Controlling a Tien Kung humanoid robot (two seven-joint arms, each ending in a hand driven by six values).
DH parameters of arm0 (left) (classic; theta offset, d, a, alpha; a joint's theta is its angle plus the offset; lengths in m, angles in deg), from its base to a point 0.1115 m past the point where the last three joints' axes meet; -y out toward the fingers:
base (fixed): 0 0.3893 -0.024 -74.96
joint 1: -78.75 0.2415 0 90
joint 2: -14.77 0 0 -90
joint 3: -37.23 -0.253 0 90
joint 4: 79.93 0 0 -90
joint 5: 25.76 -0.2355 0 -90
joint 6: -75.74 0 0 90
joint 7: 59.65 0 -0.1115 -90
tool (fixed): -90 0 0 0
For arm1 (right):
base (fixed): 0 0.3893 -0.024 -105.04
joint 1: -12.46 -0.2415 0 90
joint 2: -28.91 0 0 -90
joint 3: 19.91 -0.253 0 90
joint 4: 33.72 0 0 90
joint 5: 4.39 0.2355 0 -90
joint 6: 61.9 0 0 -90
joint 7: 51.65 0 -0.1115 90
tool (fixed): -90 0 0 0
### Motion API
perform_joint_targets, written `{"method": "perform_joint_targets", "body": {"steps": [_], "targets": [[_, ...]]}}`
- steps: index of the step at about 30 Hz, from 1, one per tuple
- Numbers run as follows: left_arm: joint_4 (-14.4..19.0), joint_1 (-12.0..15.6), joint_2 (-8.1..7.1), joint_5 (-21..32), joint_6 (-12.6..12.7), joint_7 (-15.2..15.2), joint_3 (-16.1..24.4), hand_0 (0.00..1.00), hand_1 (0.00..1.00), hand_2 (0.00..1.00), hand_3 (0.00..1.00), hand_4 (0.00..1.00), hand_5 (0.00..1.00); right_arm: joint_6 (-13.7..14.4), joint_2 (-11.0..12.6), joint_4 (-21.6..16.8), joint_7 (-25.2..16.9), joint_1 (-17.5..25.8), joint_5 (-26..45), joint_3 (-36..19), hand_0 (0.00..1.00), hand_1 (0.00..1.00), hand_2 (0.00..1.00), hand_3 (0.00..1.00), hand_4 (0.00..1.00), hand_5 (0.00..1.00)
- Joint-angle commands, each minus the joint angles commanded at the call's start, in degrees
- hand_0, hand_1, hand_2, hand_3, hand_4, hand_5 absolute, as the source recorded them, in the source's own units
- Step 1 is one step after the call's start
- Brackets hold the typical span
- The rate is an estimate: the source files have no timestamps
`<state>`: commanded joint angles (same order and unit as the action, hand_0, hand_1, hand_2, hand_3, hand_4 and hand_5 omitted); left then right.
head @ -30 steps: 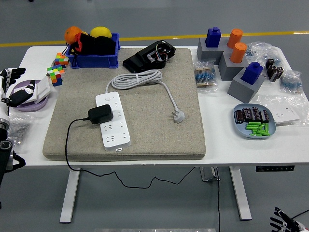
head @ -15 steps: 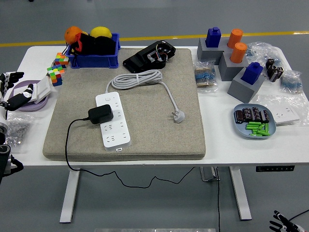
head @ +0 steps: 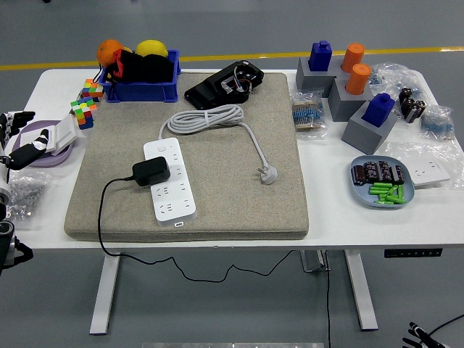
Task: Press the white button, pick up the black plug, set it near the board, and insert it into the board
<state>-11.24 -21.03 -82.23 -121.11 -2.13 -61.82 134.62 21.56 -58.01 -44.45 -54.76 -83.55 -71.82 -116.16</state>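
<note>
Grey felt mat covers the middle of the white table; all places below are given from this mat.

- White power board: on the mat's left half, lying lengthwise toward the near edge.
- Black plug: seated on the board's left side, its black cord running off the mat's near-left corner and under the table.
- Board's own white cable: coiled on the mat behind the board, ending in a white plug right of centre.
- Black device: at the mat's far edge.
- Blue bin with orange and yellow items: beyond the far-left corner; coloured cubes beside it.
- Grey blocks with blue and orange pegs: right of the mat, far side; blue dish of small parts nearer.
- My left hand: left of the mat at the table's edge, fingers loosely spread, gripping nothing, partly cut off by the frame.
- My right hand: only fingertips show, below the table at the lower right corner; I cannot tell its state.
</note>
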Motion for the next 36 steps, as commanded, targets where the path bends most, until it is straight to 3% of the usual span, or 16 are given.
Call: {"method": "perform_joint_targets", "body": {"steps": [5,11,35,36], "targets": [[0.11,-0.03,-0.21,-0.03,-0.08,0.07,-0.06,0.801,0.783,0.715,0.641,0.688,0.002,0.03,-0.1,-0.05,0.02,-0.03,0.13,0.04,0.723,0.606,0.554,0.648,0.726,0.486],[-0.09,-0.7,-1.88,0.29,-0.45,0.58,-1.85,0.801,0.782,0.714,0.64,0.686,0.002,-0.26,0.29,-0.06,0.28,-0.25,0.2,-0.34,0.726,0.612,0.584,0.649,0.726,0.488],[4.47,-0.54,-1.41,-0.56,-1.11,1.92,-3.62,0.793,0.784,0.714,0.653,0.684,0.002,-0.14,0.59,-0.09,0.12,-0.65,-2.3,-3.5,0.744,0.663,0.621,0.649,0.726,0.489],[4.56,-0.5,-1.41,-0.58,-1.13,1.96,-3.6,0.793,0.785,0.715,0.658,0.683,0.002,-0.13,0.64,-0.14,0.11,-0.7,-2.25,-3.34,0.766,0.72,0.66,0.647,0.726,0.489]]}}
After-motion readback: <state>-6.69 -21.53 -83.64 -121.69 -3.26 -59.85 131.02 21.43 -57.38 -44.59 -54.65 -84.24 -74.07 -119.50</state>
